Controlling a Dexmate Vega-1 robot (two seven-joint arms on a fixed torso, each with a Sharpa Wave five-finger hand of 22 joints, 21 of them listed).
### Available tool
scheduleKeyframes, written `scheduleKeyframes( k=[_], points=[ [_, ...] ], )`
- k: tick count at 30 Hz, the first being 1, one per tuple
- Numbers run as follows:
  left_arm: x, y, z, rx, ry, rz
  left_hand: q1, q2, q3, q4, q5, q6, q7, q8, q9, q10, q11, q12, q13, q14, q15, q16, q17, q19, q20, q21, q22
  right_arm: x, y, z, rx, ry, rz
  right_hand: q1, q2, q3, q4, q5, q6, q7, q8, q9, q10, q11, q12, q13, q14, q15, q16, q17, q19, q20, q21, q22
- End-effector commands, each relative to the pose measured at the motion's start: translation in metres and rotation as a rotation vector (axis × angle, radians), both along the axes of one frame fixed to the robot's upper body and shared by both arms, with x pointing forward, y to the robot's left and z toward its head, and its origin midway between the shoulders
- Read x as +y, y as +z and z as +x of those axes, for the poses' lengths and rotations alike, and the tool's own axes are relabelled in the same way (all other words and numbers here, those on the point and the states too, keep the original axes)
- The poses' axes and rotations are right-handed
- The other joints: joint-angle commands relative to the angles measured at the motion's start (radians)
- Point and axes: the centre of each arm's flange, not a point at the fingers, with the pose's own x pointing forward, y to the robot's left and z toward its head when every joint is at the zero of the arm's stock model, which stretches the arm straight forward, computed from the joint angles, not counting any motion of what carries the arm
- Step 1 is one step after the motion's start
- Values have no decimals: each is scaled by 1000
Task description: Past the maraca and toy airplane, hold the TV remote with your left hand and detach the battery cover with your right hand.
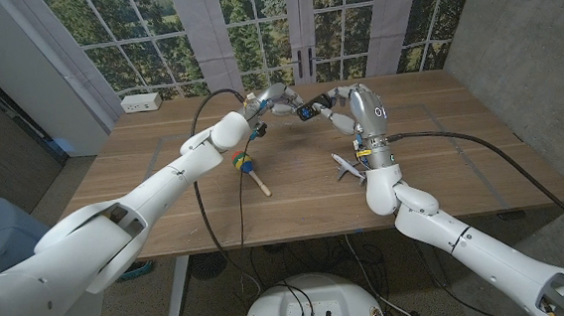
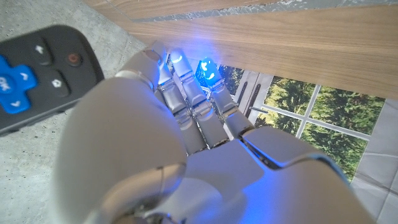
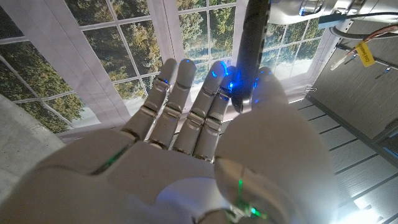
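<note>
Two silver-grey robot hands meet above the far wooden tabletop (image 1: 438, 117). Left robot hand (image 1: 270, 99) is close to a black TV remote (image 1: 308, 111); right robot hand (image 1: 333, 103) pinches its end.

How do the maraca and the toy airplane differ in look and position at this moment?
The maraca is multicoloured with a pale wooden handle; the toy airplane is plain white or pale grey. The maraca lies towards the robot's left, just beside the left forearm, while the toy airplane lies towards the right, close against the right arm. The maraca is a round head on a stick; the toy airplane is slim with thin wings. Both lie on the wooden table, held by neither hand.
</note>
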Motion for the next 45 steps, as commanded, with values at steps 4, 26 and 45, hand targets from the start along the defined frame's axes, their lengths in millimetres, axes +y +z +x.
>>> scheduleKeyframes(
  k=[4, 26, 45],
  points=[
    [-3, 3, 1, 47, -61, 51, -16, 62, -12, 10, -45, -115, -25, -17, 19, -53, -48, -56, 12, -101, -79, -50, 3, -101, -83, 27, 3, -1, -4, 0, -57, -11, -1, 31, 30, 19, 14, -3, 27, -10, -13, 116, 7, -3, -3, 4, -7, -126, -18, 0, -14, -89, 14, -5],
    [-5, 23, -5, 338, -345, 262, -343, 101, 14, 2, -165, -660, -111, 5, -27, -778, -27, -172, -129, -683, 46, -188, -131, -445, 110, -194, -20, 0, -8, 11, -81, -29, -14, 29, 14, 8, 4, -5, 40, -41, -48, 44, 2, -10, -27, 9, -5, -128, -56, 1, -38, -119, 44, -14],
    [13, 35, -19, 313, -294, 340, -433, -30, 79, 42, -19, -754, -80, -36, -26, -856, -6, -204, -147, -730, 67, -207, -151, -476, 133, -297, -16, -5, -4, 12, -89, -38, 8, 30, 15, 1, 2, -4, 43, -43, -56, 24, 4, -10, -39, 13, 0, -128, -77, 0, -47, -123, 65, -17]
  ],
)
